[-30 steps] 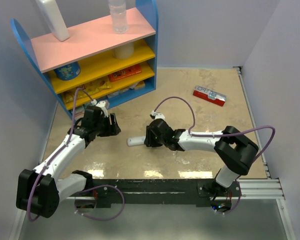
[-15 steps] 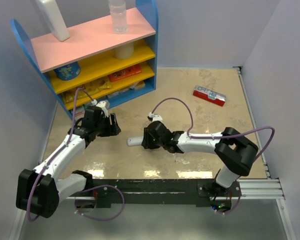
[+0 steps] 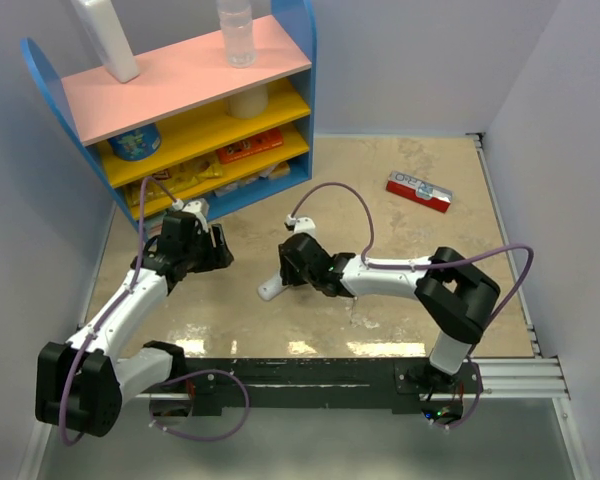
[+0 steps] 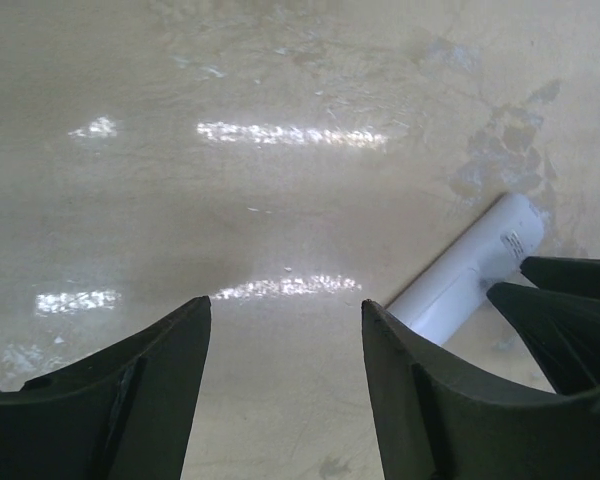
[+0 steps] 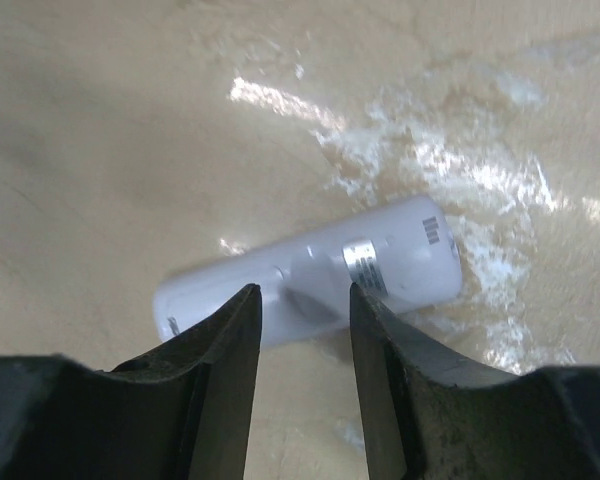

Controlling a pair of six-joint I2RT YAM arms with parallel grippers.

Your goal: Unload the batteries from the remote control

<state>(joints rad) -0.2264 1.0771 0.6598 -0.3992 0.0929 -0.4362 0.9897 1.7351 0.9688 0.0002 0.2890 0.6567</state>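
Now the right gripper (image 5: 302, 295) sits over the remote (image 5: 400, 262), which lies flat on the table (image 3: 430, 250), fingers slightly apart. Left gripper (image 4: 285, 318) wide apart, near the remote's end.

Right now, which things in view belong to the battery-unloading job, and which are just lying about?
Job: slim white plastic remote control; right tool over it.
Lying about: red-and-white flat box; blue-and-pink shelf unit; clear plastic bottle.
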